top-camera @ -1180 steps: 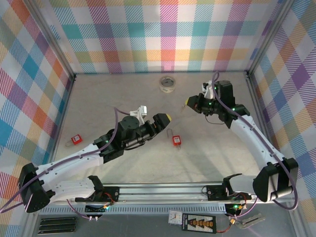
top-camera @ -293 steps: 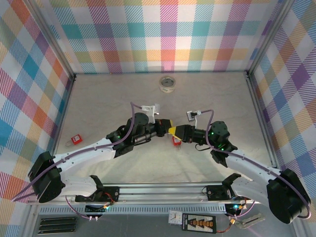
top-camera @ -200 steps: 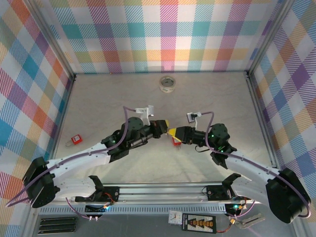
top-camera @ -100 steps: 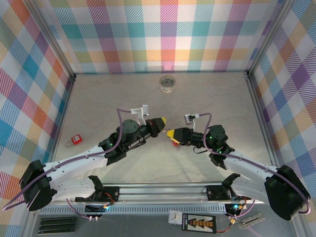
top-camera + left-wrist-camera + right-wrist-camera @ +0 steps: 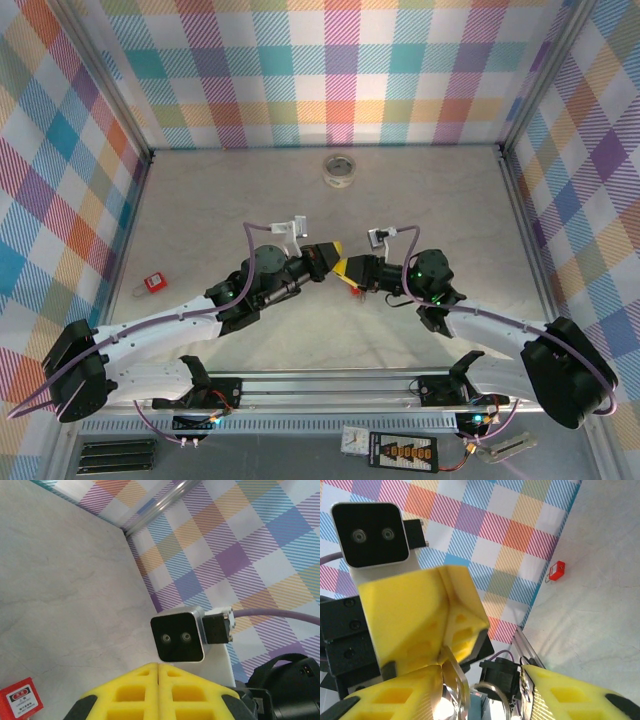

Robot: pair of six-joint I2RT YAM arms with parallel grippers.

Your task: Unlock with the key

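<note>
- Seeing left gripper (image 5: 334, 252) fingers closed, mid-frame, tip just beside the key (image 5: 452, 679).
- Right gripper (image 5: 348, 267) fingers apart around key; I cannot tell if gripping.

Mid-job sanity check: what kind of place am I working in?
Probably a robot test cell: checkered walls on three sides, a grey tabletop, and an aluminium rail at the near edge.

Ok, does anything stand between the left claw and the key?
Nothing visible does. In the right wrist view the shut left claw is right at the end of the silvery key, which sits between the fingers of the right claw.
</note>
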